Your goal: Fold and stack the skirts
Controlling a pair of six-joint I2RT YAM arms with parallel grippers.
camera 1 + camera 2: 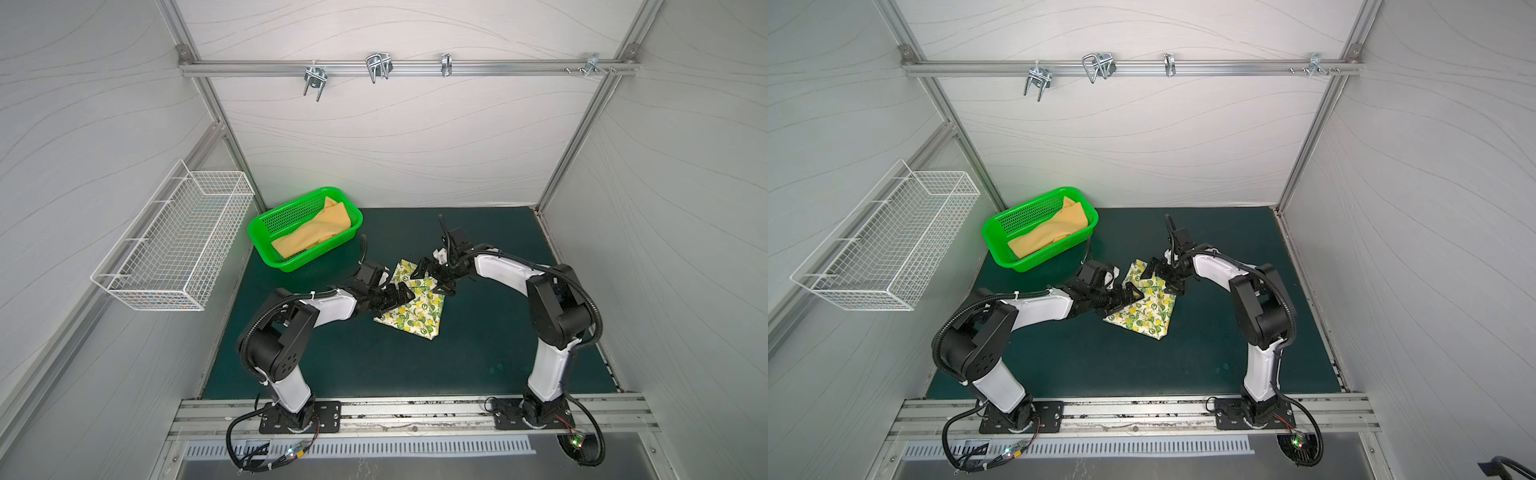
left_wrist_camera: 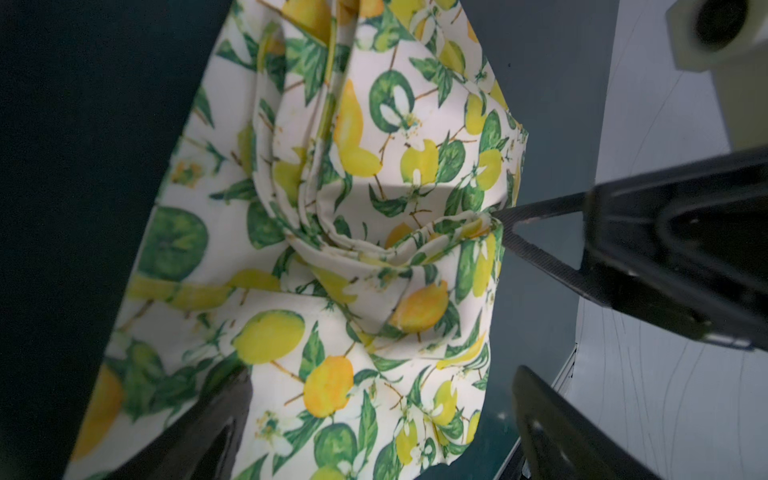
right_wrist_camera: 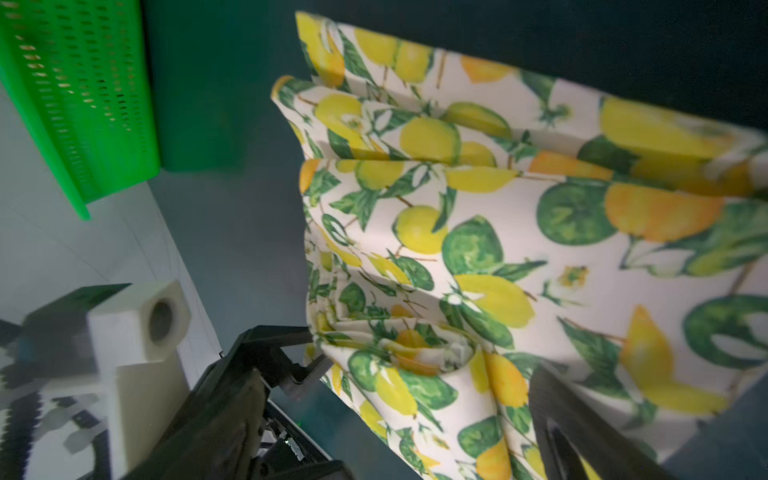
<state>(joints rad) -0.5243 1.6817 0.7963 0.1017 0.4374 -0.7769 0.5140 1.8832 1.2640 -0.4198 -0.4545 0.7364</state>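
Lemon skirt (image 1: 415, 309) folded near centre of mat (image 1: 478, 353), bunched along its 12 o'clock edge. Left gripper (image 1: 404, 296) over its 9 o'clock side, fingers (image 2: 552, 424) wide, gripping nothing. Right gripper (image 1: 432, 279) at 12 o'clock, likewise wide, one tip touching a fold. Mustard skirt (image 1: 316, 232) in basket (image 1: 266, 247) at 10 o'clock, well apart.

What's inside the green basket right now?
The mustard yellow skirt lies loosely bunched inside the green basket, along its length. The basket floor beneath it is covered, so anything under it cannot be seen.
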